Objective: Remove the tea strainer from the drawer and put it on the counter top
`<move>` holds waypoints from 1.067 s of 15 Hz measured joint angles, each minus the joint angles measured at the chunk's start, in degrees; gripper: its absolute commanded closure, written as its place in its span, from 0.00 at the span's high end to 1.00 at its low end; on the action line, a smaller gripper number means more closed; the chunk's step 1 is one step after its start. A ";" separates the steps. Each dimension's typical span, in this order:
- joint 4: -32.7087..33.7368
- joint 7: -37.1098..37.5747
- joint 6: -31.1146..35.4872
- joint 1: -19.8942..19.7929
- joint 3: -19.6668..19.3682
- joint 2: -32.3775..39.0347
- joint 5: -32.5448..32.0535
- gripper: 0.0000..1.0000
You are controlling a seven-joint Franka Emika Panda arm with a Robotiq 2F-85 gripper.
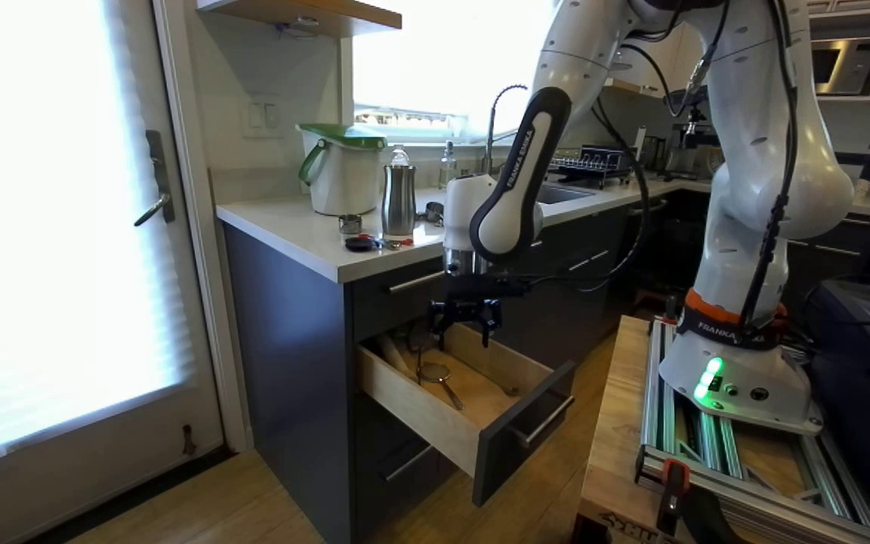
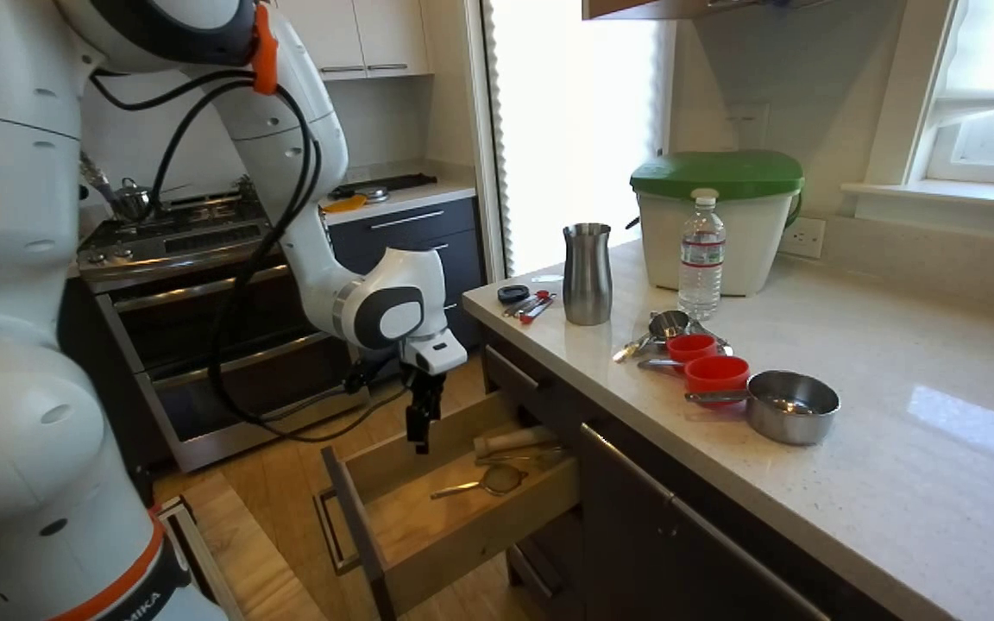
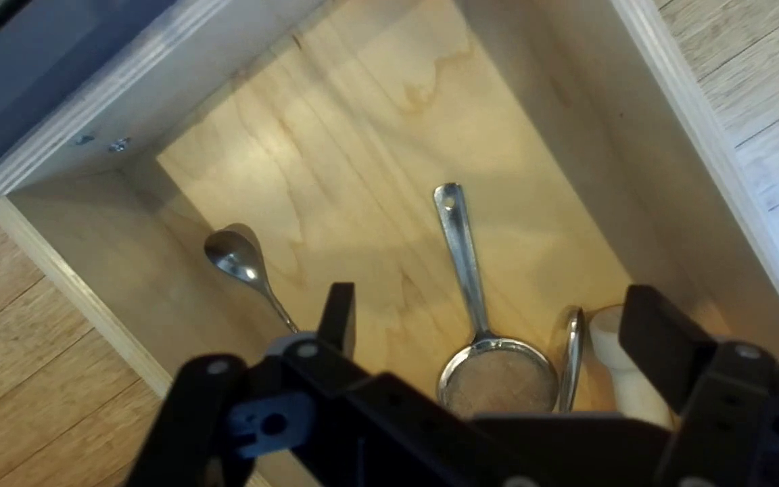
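Drawer [image 2: 471,543] open, tea strainer [image 2: 503,480] inside.
Gripper [image 2: 421,442] points down over drawer; counter top [image 2: 894,483] bears steel vessel [image 2: 588,280], clear bottle [image 2: 702,267], red cups [image 2: 717,378].

The window [image 1: 442,57] and door pane [image 1: 50,211] glow white above a wooden floor [image 1: 231,500].

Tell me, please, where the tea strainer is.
In the wrist view, the tea strainer lies in the drawer, right of the spoon, beside a metal utensil.
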 measured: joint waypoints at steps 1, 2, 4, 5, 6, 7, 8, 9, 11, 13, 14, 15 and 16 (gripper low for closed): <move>0.54 0.18 1.37 0.82 -0.74 1.78 0.18 1.00; 1.13 0.28 2.68 1.67 -1.48 3.54 0.24 1.00; 2.40 0.31 5.16 3.22 -2.77 6.90 0.50 1.00; 3.12 0.31 6.32 4.10 -3.50 8.47 0.56 1.00; 3.85 0.31 7.48 5.03 -4.27 10.00 0.72 1.00; 4.60 0.29 8.46 5.62 -4.65 11.44 1.18 1.00; 5.27 0.17 9.37 5.95 -4.74 12.76 1.76 1.00; 5.95 -0.11 10.26 6.16 -4.75 14.02 2.32 1.00; 7.17 -1.42 12.13 6.26 -4.75 16.39 3.16 1.00; 8.08 -3.50 13.89 6.26 -4.87 18.50 3.86 1.00; 8.43 -4.62 14.76 6.24 -4.99 19.42 4.20 1.00; 8.75 -5.81 15.51 6.16 -5.09 20.24 4.67 1.00; 8.98 -7.01 16.30 5.99 -5.15 20.91 5.14 0.91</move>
